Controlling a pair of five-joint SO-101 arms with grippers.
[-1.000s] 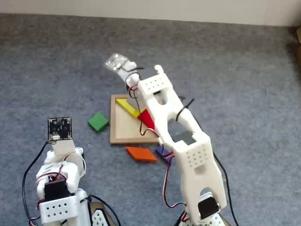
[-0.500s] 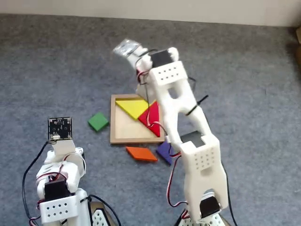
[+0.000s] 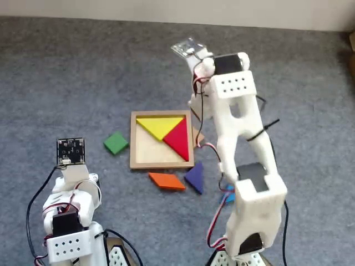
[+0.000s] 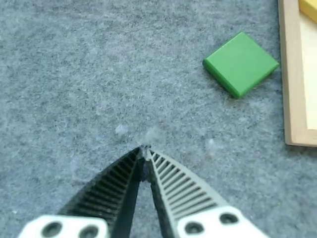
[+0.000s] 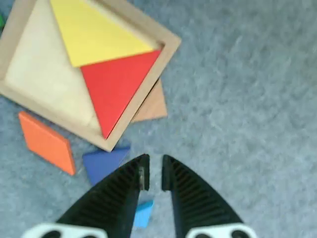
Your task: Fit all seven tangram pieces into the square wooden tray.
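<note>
The tray (image 3: 133, 141) is pale matt wood, the carpet (image 3: 66, 77) rough grey cloth, the green square (image 4: 240, 63) smooth, and the right arm (image 3: 238, 111) white plastic.

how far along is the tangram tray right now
Two of seven are in: the yellow triangle and red triangle lie in the tray. Nothing is in hand; the right gripper and left gripper are both empty. Left on the carpet: green square, orange piece, dark blue triangle, light blue piece, tan piece beside the tray.
</note>
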